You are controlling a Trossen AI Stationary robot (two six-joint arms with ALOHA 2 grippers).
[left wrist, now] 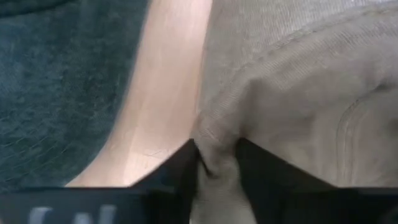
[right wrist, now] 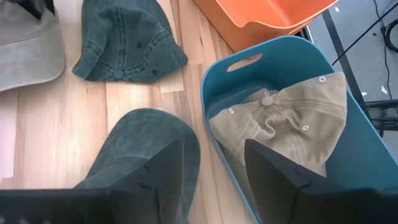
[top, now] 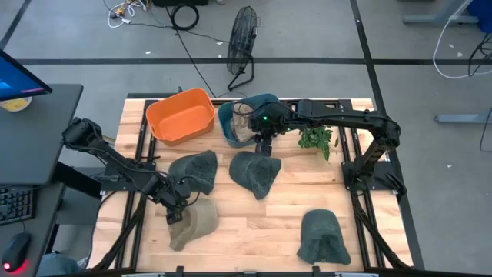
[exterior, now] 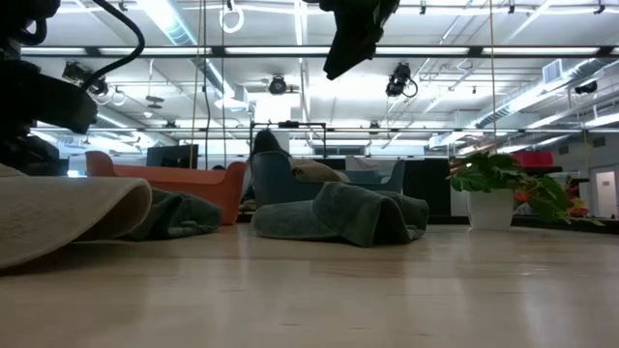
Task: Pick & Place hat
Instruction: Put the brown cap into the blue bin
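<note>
A beige hat lies on the wooden table near its front left. My left gripper is closing on its edge; the low view shows the hat resting on the table. My right gripper is open and empty, raised above a dark green hat beside the blue bin. In the right wrist view its fingers stand over that green hat and the bin's rim. A second beige hat lies inside the blue bin. My left gripper has a raised fold of the beige hat's cloth between its two fingers, not yet closed on it, at the hat's edge nearest the table's left. The fingers come from above, slanting down. The rest of the hat lies on the table.
An orange bin stands at the back left beside the blue bin. Two more green hats lie at the middle left and front right. A small potted plant stands at the back right. Bare wood lies between the hats.
</note>
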